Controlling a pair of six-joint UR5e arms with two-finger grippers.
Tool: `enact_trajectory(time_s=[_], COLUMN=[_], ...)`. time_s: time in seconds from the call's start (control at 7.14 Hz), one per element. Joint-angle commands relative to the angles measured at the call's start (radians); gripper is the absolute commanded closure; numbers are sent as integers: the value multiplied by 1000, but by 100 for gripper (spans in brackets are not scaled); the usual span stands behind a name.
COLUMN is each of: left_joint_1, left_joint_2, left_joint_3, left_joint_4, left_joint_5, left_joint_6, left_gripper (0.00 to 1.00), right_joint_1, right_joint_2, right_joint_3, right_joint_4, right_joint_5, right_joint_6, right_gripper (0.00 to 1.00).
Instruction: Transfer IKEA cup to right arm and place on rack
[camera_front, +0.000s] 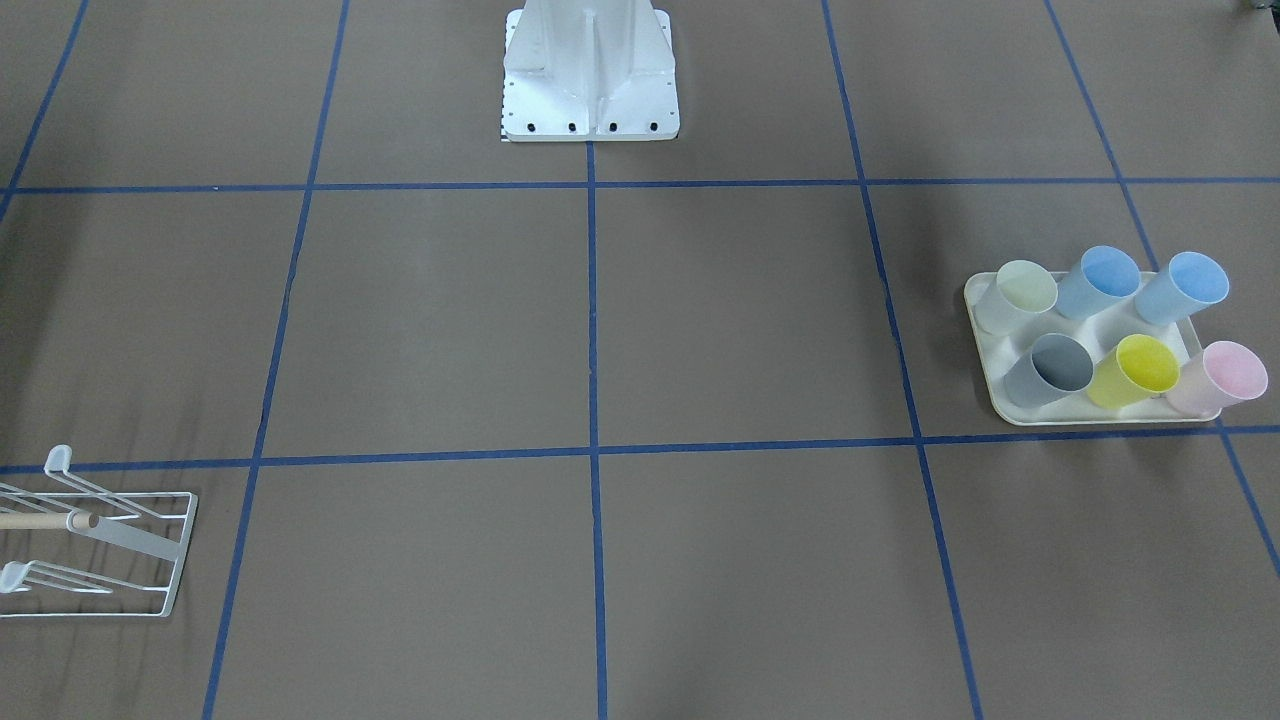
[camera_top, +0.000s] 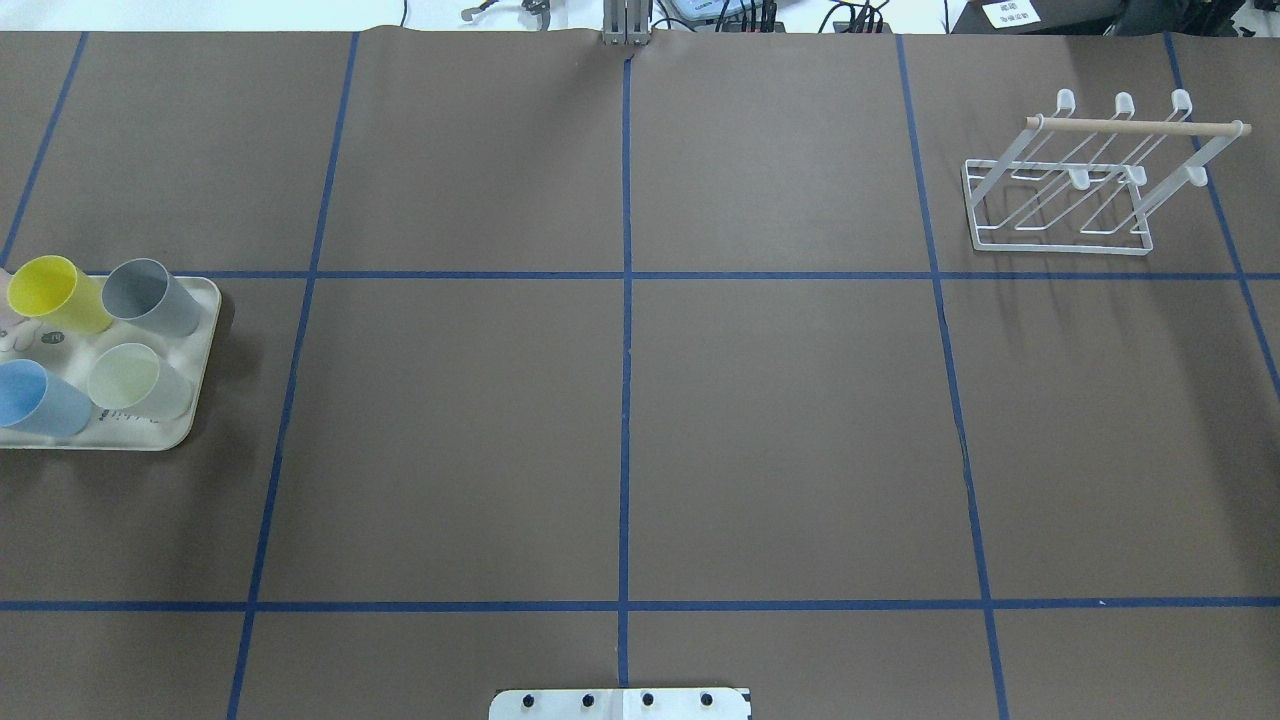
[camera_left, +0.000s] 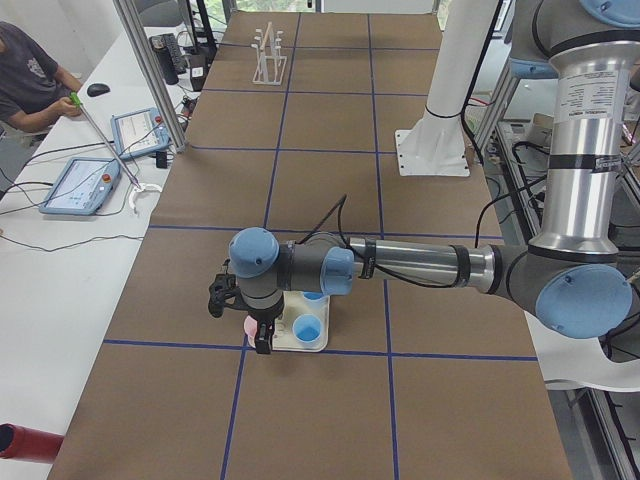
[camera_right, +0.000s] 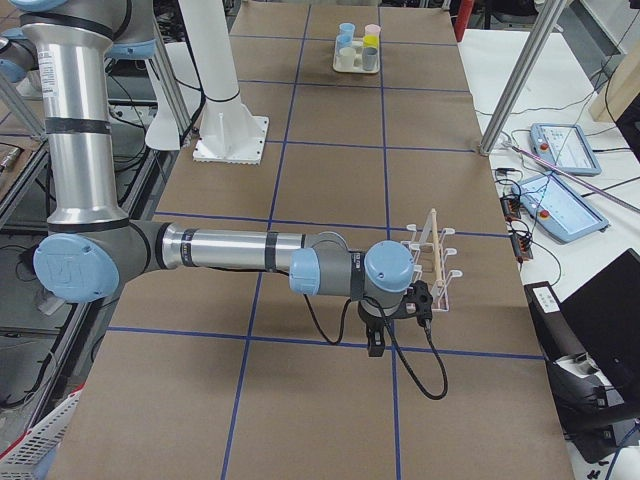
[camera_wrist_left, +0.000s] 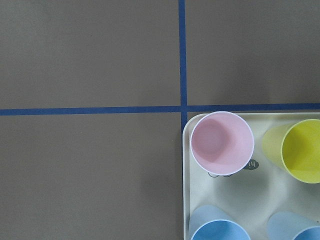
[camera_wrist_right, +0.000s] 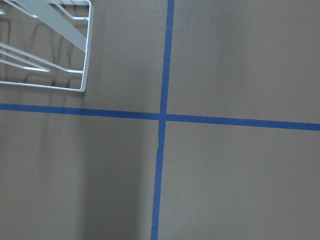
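Locate the six cups (camera_front: 1050, 372) standing upright on the cream tray (camera_front: 985, 360) at the robot's left. The pink cup (camera_wrist_left: 222, 142) occupies a tray corner, with the left gripper (camera_left: 263, 346) above it. The right gripper (camera_right: 375, 346) hangs just beside the rack (camera_top: 1078, 178) — both grippers' jaws are wide open.

The left arm (camera_left: 420, 262) goes straight up, then bends and reaches out flat and long. At its end the left hand (camera_left: 263, 343) points straight down. The right arm (camera_right: 230, 248) has the same shape: up first, then out flat. The right hand (camera_right: 375, 345) points straight down too. Both hands look small and dark, and their fingers are wide apart.
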Motion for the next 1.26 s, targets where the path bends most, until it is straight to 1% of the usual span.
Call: enact_trajectory(time_s=[0.0,0.42,0.7,0.84,1.12], left_joint_1=[0,0,0,5,14], left_joint_2=[0,-1,12,20,26], left_joint_3=[-1,-3,-47,-98,-118], left_joint_4=[0,-3,2,-2,-5], left_joint_5=[0,5,-1,2,-8], left_joint_6=[0,0,0,0,-22], left_gripper=[0,0,0,0,0], right_joint_1=[-2,0,-2,-2,-3], right_joint_2=[0,1,13,14,38], right_joint_3=[1,5,25,37,53], right_joint_4=[1,1,1,1,1], right_joint_5=[0,8,6,2,6], right_joint_6=[0,0,2,2,2], right_gripper=[0,0,0,0,0])
